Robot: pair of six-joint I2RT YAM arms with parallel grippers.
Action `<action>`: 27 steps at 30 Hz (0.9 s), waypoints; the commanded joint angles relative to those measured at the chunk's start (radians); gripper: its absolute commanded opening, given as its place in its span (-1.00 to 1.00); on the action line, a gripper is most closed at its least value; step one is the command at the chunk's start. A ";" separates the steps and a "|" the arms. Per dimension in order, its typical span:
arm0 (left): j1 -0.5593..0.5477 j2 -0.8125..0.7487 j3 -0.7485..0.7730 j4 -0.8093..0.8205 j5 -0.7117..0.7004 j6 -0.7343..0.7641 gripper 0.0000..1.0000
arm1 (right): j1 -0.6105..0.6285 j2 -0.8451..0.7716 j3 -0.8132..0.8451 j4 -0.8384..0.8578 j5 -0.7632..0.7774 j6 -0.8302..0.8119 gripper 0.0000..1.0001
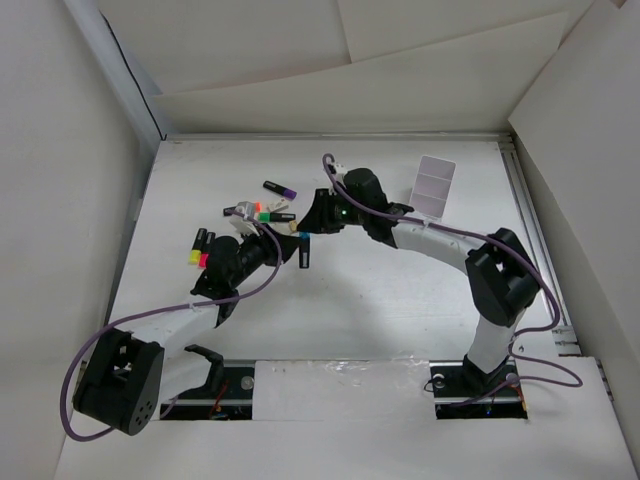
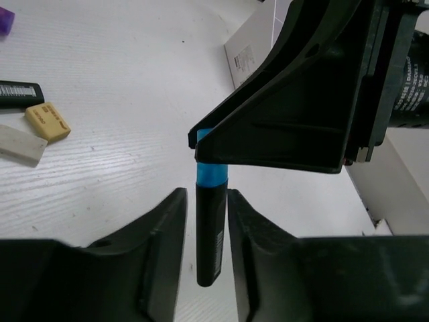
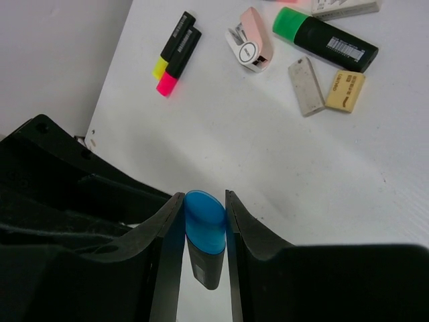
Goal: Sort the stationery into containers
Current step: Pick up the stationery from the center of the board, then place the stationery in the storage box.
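A black marker with a blue cap point(image 1: 304, 250) hangs upright above the table between both grippers. My right gripper point(image 3: 204, 201) is shut on the blue cap point(image 3: 205, 216). My left gripper point(image 2: 206, 198) surrounds the marker's black body point(image 2: 210, 228); a thin gap shows on one side, so it stands slightly open. In the top view the left gripper point(image 1: 288, 250) and right gripper point(image 1: 308, 228) meet mid-table. More stationery lies behind them: a purple-ended marker point(image 1: 279, 188) and a yellow and pink pair point(image 3: 175, 47). The white container point(image 1: 436, 186) sits at the back right.
On the table under the right wrist lie a green-capped marker point(image 3: 325, 40), a pink and white piece point(image 3: 250, 47), a grey eraser point(image 3: 306, 86) and a tan eraser point(image 3: 344, 90). White walls enclose the table on three sides.
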State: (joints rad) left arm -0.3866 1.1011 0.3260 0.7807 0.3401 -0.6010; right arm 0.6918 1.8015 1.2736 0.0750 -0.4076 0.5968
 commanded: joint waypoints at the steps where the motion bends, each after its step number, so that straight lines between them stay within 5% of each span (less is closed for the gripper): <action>1: -0.005 -0.033 0.027 0.048 0.004 0.004 -0.40 | -0.043 -0.048 -0.008 0.026 0.007 0.011 -0.93; 8: -0.005 -0.075 0.008 0.048 -0.006 0.004 0.02 | -0.127 -0.067 0.001 0.026 0.016 0.011 -0.93; 15: -0.005 -0.096 -0.002 0.048 -0.015 -0.005 0.11 | -0.305 -0.154 0.020 -0.015 0.059 -0.014 -0.93; 27: -0.005 -0.063 -0.012 0.078 0.066 -0.046 0.08 | -0.629 -0.174 0.153 -0.058 0.615 -0.072 -0.88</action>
State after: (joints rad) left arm -0.3866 1.0534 0.3248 0.7906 0.3737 -0.6353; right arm 0.0711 1.6295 1.3724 0.0074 -0.0097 0.5579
